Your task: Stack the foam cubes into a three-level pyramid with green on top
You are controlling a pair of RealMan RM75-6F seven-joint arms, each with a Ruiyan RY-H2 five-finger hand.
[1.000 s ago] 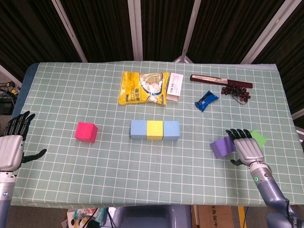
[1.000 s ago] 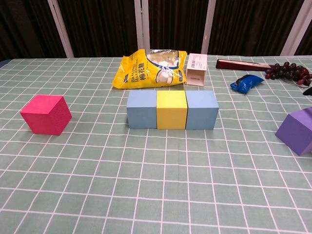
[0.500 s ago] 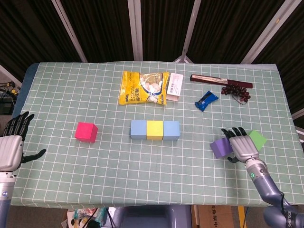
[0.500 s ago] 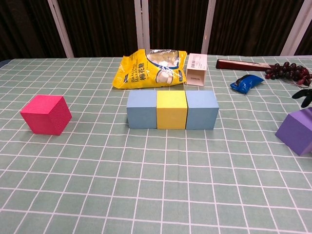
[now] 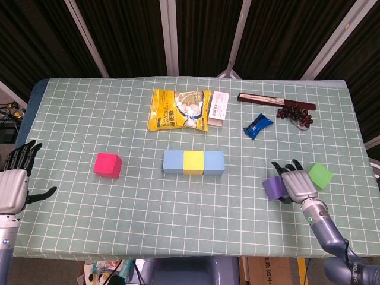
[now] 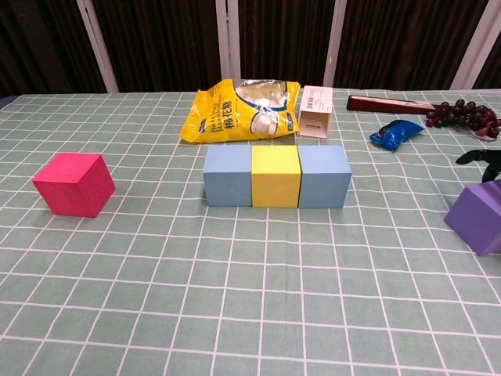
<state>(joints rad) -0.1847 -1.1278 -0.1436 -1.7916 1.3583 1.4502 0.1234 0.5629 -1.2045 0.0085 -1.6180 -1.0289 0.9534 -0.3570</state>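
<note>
Two blue cubes (image 5: 173, 161) (image 5: 214, 161) flank a yellow cube (image 5: 193, 161) in one touching row at mid-table; the chest view shows that row around the yellow cube (image 6: 275, 176). A pink cube (image 5: 107, 164) (image 6: 74, 184) sits alone to the left. At the right, a purple cube (image 5: 272, 187) (image 6: 479, 215) lies beside a green cube (image 5: 320, 175). My right hand (image 5: 297, 183) hovers over the purple cube's right side with fingers spread; its dark fingertips (image 6: 479, 156) show above that cube in the chest view. Whether it touches the cube is unclear. My left hand (image 5: 15, 184) stays open at the table's left edge, holding nothing.
A yellow snack bag (image 5: 179, 109), a white box (image 5: 218, 108), a blue packet (image 5: 257, 125), a dark red bar (image 5: 276, 101) and a bunch of grapes (image 5: 295, 114) lie along the back. The green checked cloth (image 5: 148, 202) spans the table.
My right hand has moved left and forward over the purple cube, uncovering the green cube. The purple cube has shifted slightly. My left hand has not moved.
</note>
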